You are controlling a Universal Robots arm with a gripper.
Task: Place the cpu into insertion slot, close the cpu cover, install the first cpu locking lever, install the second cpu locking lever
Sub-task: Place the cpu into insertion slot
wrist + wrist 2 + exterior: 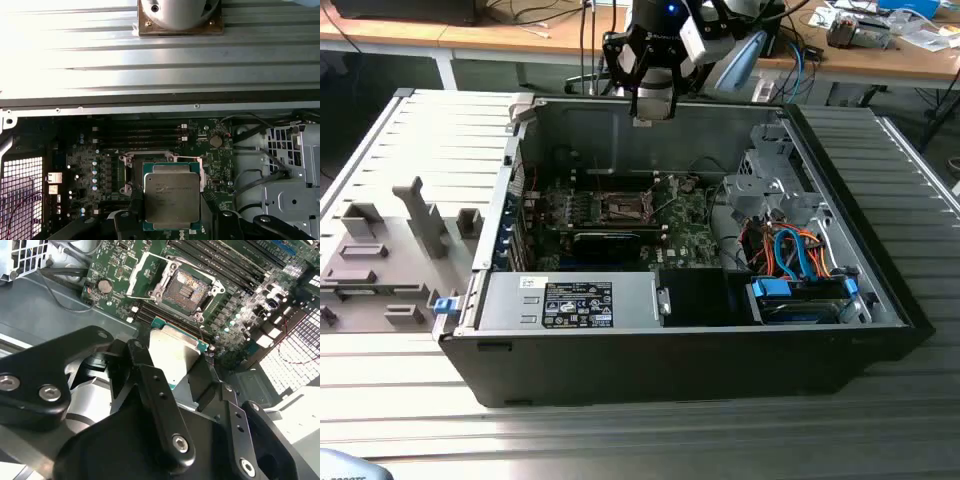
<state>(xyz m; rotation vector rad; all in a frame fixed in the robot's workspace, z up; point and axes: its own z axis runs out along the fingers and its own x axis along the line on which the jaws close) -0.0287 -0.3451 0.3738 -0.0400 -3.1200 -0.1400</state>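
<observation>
I've got the hand (653, 110) clamped on the cpu (172, 196) by its edges, held flat and high above the open case. I'd judge that's so it sits square to the bare insertion slot (187, 287) below (cover off it).

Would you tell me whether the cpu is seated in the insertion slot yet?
Not yet: the gripper holds the cpu, and the insertion slot lies bare, its contacts showing.
</observation>
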